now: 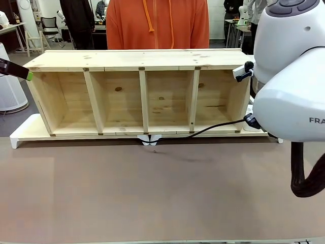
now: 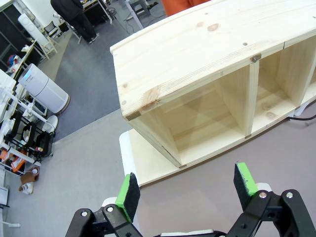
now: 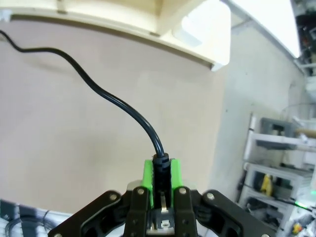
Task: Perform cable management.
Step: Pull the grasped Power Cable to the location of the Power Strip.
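With the right tool (image 3: 160, 170) clamped on the end of the cable (image 3: 113, 98), which trails across the tabletop (image 3: 74, 148) to the foot of the shelf (image 1: 144, 61), and the left tool (image 2: 187, 190) open at the shelf's left end, routing seems in hand, and the next move likely calls for leading the slack tidily along the shelf.

A pale pine four-compartment shelf unit (image 1: 142, 60) sits on the brown table (image 1: 152, 193); a thin black cable (image 1: 218, 126) runs from its lower front edge rightward to the white robot arm (image 1: 289, 107).

Front camera faces shelf (image 1: 152, 60) across table (image 1: 152, 193), 2 wrist cameras look down, sharing shelf
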Robot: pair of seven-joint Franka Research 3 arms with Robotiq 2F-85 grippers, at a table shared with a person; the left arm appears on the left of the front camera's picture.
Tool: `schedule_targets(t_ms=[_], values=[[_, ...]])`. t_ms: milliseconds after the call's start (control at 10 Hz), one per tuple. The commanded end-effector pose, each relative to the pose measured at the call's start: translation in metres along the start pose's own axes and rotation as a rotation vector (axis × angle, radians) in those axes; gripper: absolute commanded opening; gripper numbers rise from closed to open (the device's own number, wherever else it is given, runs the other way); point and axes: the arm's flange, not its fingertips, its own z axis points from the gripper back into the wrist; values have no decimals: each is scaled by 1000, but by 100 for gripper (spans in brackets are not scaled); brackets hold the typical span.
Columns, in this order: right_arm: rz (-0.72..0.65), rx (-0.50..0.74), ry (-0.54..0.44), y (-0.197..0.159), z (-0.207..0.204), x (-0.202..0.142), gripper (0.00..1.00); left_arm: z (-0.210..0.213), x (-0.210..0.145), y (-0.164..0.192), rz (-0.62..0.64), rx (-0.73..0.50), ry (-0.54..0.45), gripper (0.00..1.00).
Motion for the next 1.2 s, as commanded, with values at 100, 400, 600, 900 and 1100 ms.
schedule_targets(t_ms=[100,400,600,900,1100], values=[[-89,-80,42,-25,-18,33,16,-1,1,-1,-3,4,-5,100],[-129,-135,51,-41,-27,52,16,-1,1,-1,-3,4,-5,100],[-122,-133,21,-37,-24,57,16,-1,1,-1,-3,4,-5,100],[-100,-92,52,-43,-28,49,16,-1,1,-1,-3,4,-5,100],[-100,-92,52,-43,-28,49,16,-1,1,-1,-3,4,-5,100]])
